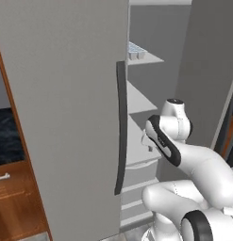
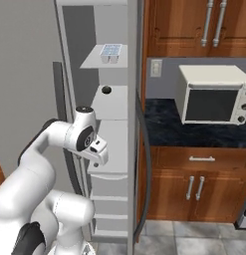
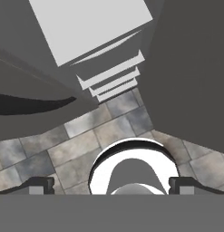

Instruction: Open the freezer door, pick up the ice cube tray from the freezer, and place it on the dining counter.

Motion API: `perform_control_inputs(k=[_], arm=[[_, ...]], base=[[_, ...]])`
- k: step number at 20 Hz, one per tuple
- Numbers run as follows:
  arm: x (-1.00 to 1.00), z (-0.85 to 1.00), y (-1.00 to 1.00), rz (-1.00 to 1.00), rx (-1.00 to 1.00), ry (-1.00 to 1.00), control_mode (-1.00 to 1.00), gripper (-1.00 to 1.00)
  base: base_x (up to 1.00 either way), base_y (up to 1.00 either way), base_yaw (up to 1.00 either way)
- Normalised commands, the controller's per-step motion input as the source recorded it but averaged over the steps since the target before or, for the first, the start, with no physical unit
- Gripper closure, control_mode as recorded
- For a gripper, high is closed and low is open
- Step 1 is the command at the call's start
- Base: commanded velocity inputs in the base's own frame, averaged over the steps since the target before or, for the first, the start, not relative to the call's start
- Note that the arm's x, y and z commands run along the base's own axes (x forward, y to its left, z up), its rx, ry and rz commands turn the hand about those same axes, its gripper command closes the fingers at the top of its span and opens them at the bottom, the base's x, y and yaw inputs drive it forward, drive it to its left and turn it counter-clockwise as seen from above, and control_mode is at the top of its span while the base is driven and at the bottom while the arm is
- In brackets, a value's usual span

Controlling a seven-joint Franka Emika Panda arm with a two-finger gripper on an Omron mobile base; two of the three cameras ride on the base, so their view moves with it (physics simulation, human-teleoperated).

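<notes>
Tray, the ice cube tray (image 2: 111, 52), sits at 12 o'clock well above gripper (image 2: 99, 153), jaws spread, empty, long axis running into the freezer (image 2: 114, 107).

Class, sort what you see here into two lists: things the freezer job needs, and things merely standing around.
Job:
tall light-grey freezer door
small white ice cube tray
grey freezer with white shelves
open two-finger gripper

Standing around:
white microwave
brown wooden cabinets
</notes>
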Motion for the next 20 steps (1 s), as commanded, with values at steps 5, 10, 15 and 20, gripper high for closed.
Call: perform_control_inputs(k=[5, 10, 15, 20], arm=[[0.00, 0.00, 0.00, 0.00, 0.00, 0.00, 1.00, -1.00], [0.00, 0.00, 0.00, 0.00, 0.00, 0.00, 1.00, -1.00], [0.00, 0.00, 0.00, 0.00, 0.00, 0.00, 1.00, -1.00], [0.00, 0.00, 0.00, 0.00, 0.00, 0.00, 1.00, -1.00]], base=[[0.33, -0.05, 0.00], [0.18, -0.27, 0.00], [0.04, -0.30, 0.01], [0.14, -0.31, 0.00]])
